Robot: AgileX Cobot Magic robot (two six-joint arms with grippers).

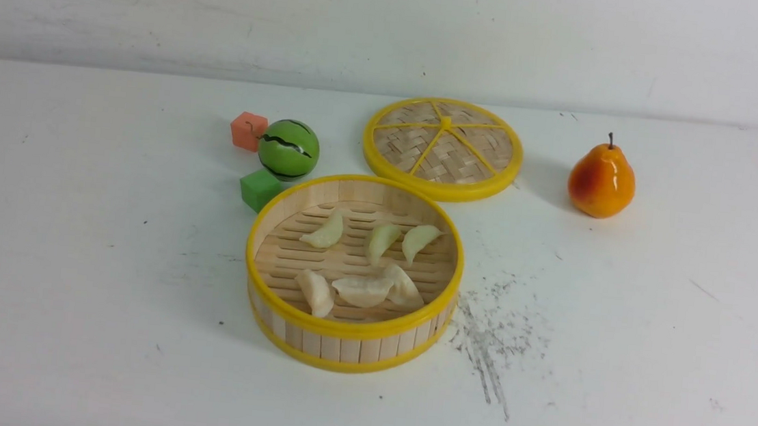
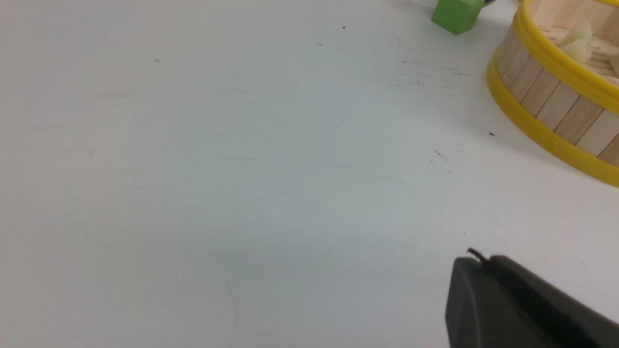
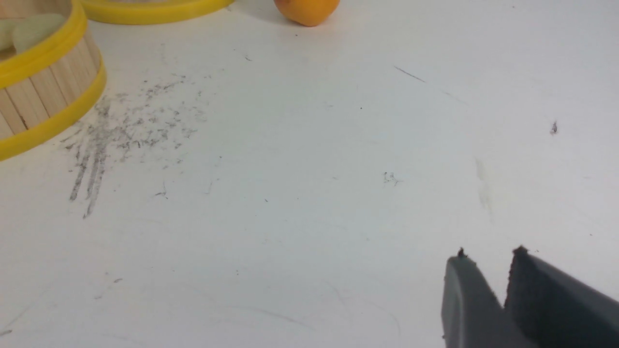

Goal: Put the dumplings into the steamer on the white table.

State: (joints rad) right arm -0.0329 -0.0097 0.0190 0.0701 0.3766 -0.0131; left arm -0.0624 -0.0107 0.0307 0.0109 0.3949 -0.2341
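The steamer [image 1: 348, 327] stands on the white table [image 1: 72, 268] at the middle of the front view. Several dumplings [image 1: 362, 288] lie inside it on the slatted floor, some at the back, some at the front. No gripper shows in the front view. In the left wrist view my left gripper [image 2: 483, 261] is shut and empty above bare table, apart from the steamer [image 2: 546, 104]. In the right wrist view my right gripper [image 3: 488, 253] has a narrow gap between its tips, holds nothing and is apart from the steamer [image 3: 43, 96].
The flat woven lid [image 1: 443, 148] lies behind the steamer. A pear [image 1: 601, 181] stands at the back right. A green striped ball [image 1: 288, 149], an orange-red cube [image 1: 248, 131] and a green cube [image 1: 259, 189] sit behind the steamer on the left. Dark scuff marks [image 1: 492, 333] lie right of it.
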